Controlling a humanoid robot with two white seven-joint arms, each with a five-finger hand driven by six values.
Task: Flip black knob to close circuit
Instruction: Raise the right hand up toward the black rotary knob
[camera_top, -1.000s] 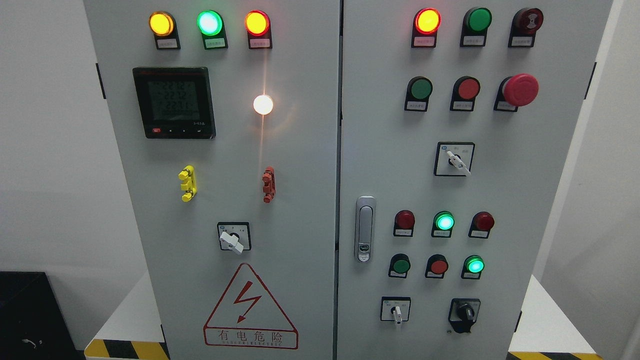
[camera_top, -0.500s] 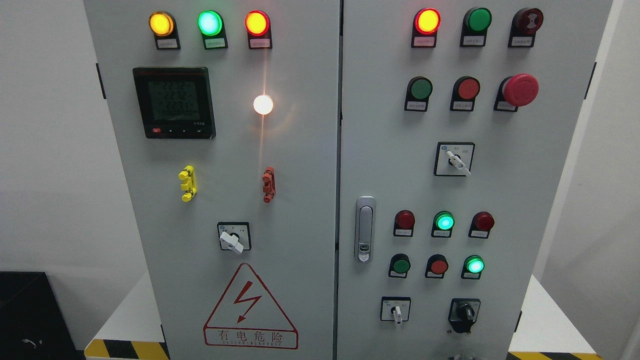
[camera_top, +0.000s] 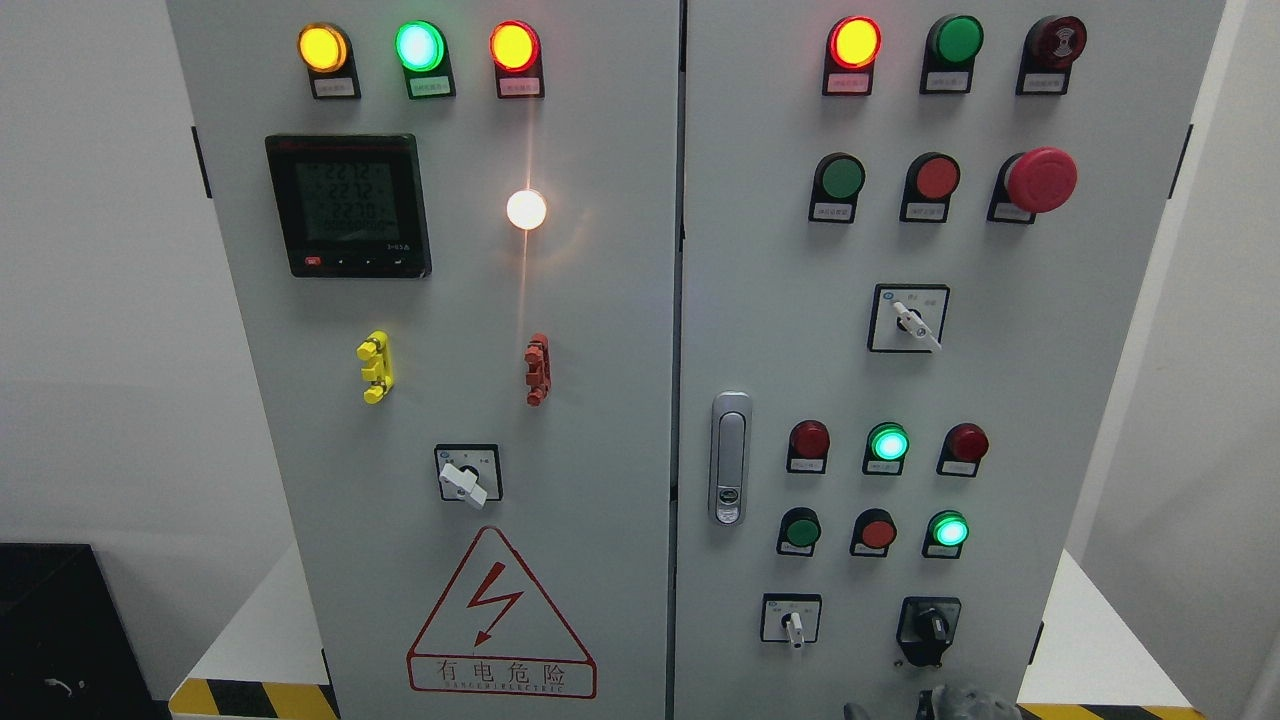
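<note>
The black rotary knob (camera_top: 931, 628) sits at the lower right of the grey cabinet's right door (camera_top: 1060, 400), its grip standing roughly vertical. Just below it, the grey top of my right hand (camera_top: 940, 703) pokes up over the picture's bottom edge. The hand is apart from the knob, and most of it is cut off by the edge. My left arm does not show.
A white selector switch (camera_top: 792, 622) sits left of the knob, with lit and unlit push buttons (camera_top: 878, 532) above it. Further left is the door handle (camera_top: 730, 458). The red mushroom button (camera_top: 1040, 180) juts out at the upper right. The left door carries a meter (camera_top: 348, 205) and a warning triangle (camera_top: 497, 620).
My right hand has risen into view at the bottom edge below the black knob; one second ago it did not show. The panel's switches and lamps look unchanged.
</note>
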